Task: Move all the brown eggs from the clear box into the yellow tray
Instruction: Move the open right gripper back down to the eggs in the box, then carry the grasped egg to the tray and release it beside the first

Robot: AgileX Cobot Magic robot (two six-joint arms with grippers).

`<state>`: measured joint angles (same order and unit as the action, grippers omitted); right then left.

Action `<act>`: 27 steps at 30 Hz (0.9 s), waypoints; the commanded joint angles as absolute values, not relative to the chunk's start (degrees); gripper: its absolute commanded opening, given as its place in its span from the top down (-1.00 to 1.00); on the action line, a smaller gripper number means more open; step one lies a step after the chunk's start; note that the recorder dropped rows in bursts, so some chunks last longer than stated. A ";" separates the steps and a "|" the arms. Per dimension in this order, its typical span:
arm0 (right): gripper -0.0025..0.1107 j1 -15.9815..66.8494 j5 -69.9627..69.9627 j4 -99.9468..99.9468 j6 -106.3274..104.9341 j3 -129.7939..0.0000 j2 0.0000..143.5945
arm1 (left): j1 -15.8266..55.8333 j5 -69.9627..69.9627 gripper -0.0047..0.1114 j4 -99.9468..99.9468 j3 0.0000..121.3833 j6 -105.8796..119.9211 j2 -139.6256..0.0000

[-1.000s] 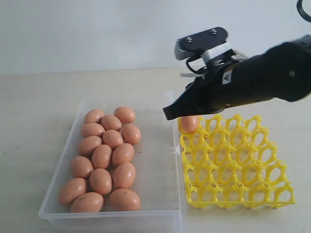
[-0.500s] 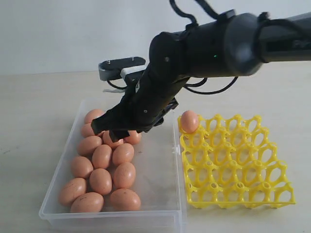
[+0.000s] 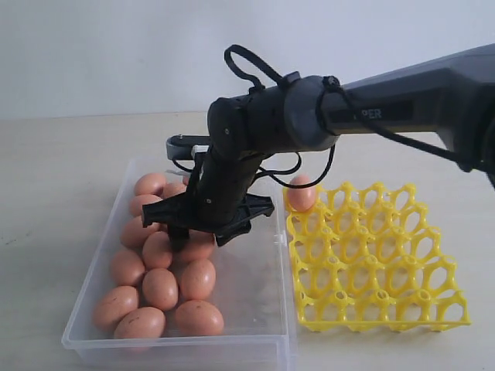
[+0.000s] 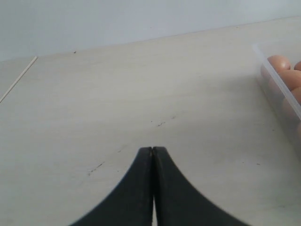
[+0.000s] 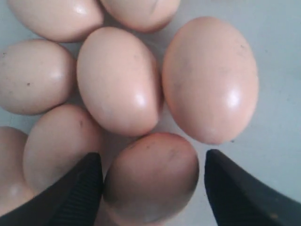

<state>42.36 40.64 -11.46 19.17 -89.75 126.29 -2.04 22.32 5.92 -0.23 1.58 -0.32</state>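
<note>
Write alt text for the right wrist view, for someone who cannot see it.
The open right pincer straddles one brown egg, its black fingers on either side of it. More brown eggs crowd close around it on the pale floor of the clear box.

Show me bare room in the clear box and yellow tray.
Free: the floor strip of the clear box between the brown eggs and the wall facing the yellow tray; every tray cup but the corner one holding an egg. Crowded: eggs under the right gripper.
</note>
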 commanded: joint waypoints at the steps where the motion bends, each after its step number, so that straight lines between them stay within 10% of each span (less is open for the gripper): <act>1: 0.04 42.03 41.25 -11.35 19.67 -92.11 128.74 | -1.72 21.79 0.92 5.78 0.00 1.32 0.00; 6: 0.97 42.03 41.58 -6.21 19.53 -92.93 127.15 | -1.72 21.79 0.92 5.78 0.00 1.32 0.00; 17: 0.96 36.57 0.00 12.79 17.89 -60.55 101.39 | -1.72 21.79 0.92 5.78 0.00 1.32 0.00; 27: 0.96 21.24 -4.82 11.81 14.56 -48.69 97.37 | -1.72 21.79 0.92 5.78 0.00 1.32 0.00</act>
<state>24.20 -2.83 11.80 15.21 -49.21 96.92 -2.04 22.32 5.92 -0.23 1.58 -0.32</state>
